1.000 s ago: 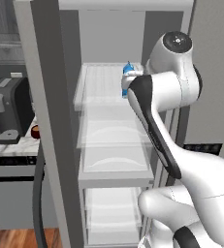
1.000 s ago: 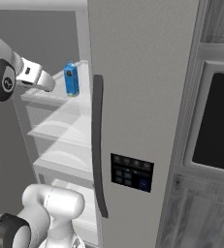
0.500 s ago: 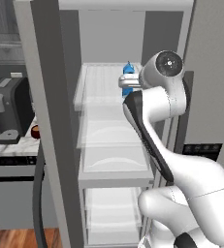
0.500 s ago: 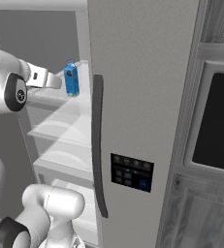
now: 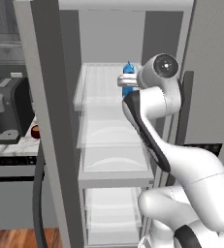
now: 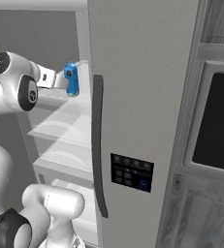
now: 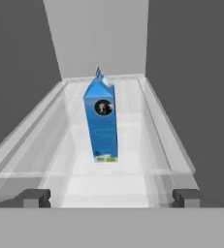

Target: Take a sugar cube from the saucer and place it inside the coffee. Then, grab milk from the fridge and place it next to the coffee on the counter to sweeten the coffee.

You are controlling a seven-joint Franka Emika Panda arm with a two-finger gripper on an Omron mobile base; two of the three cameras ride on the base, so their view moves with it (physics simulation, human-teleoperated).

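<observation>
The milk (image 7: 102,121), a blue carton with a white top, stands upright in the middle of a pale shelf inside the open fridge (image 5: 108,160). My gripper (image 7: 110,197) is open, just short of the carton and level with its middle. One fingertip sits well out to each side of it, and neither touches it. From the left base view, the hand (image 6: 60,81) reaches in from the right toward the milk (image 6: 71,79), and the milk (image 5: 128,75) peeks out behind the wrist. A small dark red cup, apparently the coffee (image 5: 35,131), stands on the counter (image 5: 7,147). I cannot make out the saucer or the sugar cube.
A black coffee machine (image 5: 7,109) stands on the counter left of the fridge. The fridge's right door (image 6: 133,72) is closed, with a dark handle (image 6: 98,145) and dispenser panel (image 6: 130,172). A dark built-in oven (image 6: 215,126) is further right. Shelf walls (image 7: 167,131) flank the carton.
The arm has stretched further into the fridge, bringing the hand closer to the milk. The jaws have stayed open and the carton has not moved.
</observation>
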